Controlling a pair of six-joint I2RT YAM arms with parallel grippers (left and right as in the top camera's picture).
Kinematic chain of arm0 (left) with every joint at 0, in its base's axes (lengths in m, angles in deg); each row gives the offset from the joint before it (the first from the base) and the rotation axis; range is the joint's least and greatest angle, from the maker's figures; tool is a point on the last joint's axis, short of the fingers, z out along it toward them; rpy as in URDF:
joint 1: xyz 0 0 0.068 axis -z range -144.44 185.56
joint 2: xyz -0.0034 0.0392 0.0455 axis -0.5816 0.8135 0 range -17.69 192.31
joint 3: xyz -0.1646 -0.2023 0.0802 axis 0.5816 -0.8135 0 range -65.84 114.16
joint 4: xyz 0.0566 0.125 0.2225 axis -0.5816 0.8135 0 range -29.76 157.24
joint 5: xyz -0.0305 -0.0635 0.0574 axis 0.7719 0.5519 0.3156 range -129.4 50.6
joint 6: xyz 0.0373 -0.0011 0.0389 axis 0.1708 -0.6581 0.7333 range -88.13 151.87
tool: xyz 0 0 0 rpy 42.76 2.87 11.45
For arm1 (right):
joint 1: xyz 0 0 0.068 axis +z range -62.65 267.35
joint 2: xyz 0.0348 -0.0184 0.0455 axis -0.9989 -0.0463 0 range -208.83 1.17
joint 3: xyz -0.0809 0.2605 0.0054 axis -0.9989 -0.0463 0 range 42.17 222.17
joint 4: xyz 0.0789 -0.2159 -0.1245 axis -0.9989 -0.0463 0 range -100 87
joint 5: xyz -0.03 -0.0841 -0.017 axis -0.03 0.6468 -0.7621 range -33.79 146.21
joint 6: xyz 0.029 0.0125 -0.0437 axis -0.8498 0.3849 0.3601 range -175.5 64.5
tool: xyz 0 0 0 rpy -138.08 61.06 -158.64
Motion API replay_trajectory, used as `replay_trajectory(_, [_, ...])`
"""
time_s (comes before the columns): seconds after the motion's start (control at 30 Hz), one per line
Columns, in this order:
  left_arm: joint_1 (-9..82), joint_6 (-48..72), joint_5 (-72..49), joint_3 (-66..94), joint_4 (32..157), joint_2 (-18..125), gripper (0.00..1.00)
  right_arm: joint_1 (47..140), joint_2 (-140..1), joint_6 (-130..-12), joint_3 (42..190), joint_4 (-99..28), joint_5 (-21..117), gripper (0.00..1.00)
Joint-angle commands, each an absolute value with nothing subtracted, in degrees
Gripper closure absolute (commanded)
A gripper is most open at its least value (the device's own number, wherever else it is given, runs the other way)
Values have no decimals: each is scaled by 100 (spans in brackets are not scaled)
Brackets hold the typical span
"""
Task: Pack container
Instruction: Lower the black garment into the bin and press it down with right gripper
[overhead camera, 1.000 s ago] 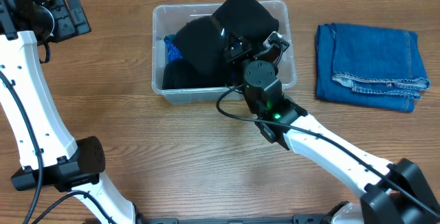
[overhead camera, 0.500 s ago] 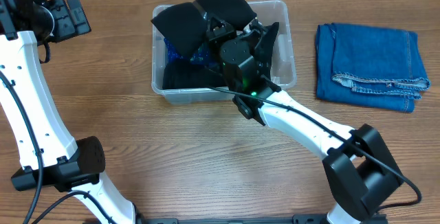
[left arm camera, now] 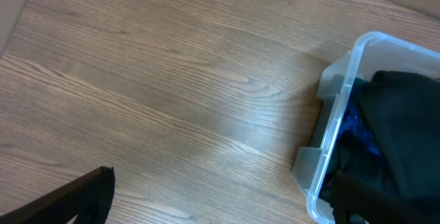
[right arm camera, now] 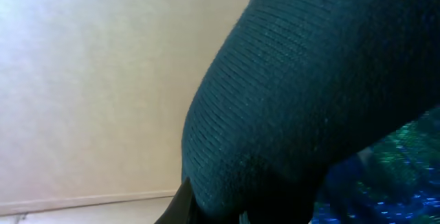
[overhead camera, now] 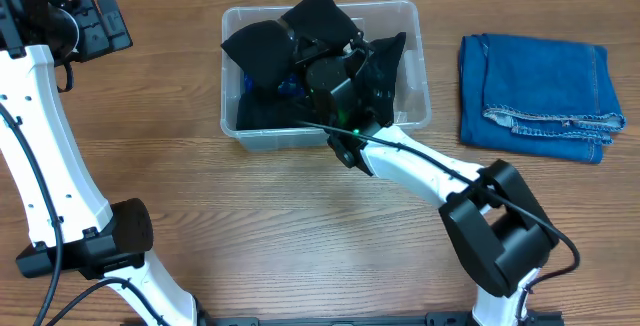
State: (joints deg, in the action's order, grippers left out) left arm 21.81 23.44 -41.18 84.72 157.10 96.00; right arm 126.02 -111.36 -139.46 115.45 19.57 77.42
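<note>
Container [overhead camera: 418,86], clear bin, upper centre on the worktop [overhead camera: 200,216], long axis left-right: directly beneath my right claw [overhead camera: 312,51], its jaws buried in black knit cloth [overhead camera: 255,46], opening untellable; left claw [overhead camera: 98,26] well apart, likewise unclear.

Clear colourless bin [overhead camera: 423,76]; black ribbed knit [overhead camera: 260,48]; glittery blue cloth [left arm camera: 354,124]; denim-blue jeans [overhead camera: 535,86], paler hems; brown wood-grain table [overhead camera: 250,226]
</note>
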Motion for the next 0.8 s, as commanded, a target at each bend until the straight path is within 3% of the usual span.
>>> replay_trajectory(0.0, [2170, 2307, -4144, 8462, 15704, 9493, 0, 12624, -11295, -14042, 11886, 2093, 7696, 96])
replay_trajectory(0.07, [2170, 2307, -4142, 8462, 15704, 9493, 0, 12624, -11352, -14038, 11897, 2088, 7644, 91])
replay_trajectory(0.1, [2170, 2307, -4144, 8459, 15704, 9493, 0, 12624, -11356, -14038, 11897, 2088, 7616, 82])
replay_trajectory(0.17, [2170, 2307, -4144, 8462, 15704, 9493, 0, 12624, -11356, -13953, 11899, 2099, 7537, 50])
replay_trajectory(0.23, [2170, 2307, -4144, 8459, 15704, 9493, 0, 12624, -11356, -13926, 11908, 2095, 7410, 28])
replay_trajectory(0.37, [2170, 2307, -4142, 8459, 15704, 9493, 0, 12635, -11354, -13697, 11910, 2222, 6811, 0])
replay_trajectory(0.53, [2170, 2307, -4144, 8459, 15704, 9493, 0, 12672, -11109, -13332, 11910, 2073, 6435, 0])
replay_trajectory(0.77, [2170, 2307, -4144, 8462, 15704, 9493, 0, 12672, -10159, -12355, 11910, 303, 6403, 0])
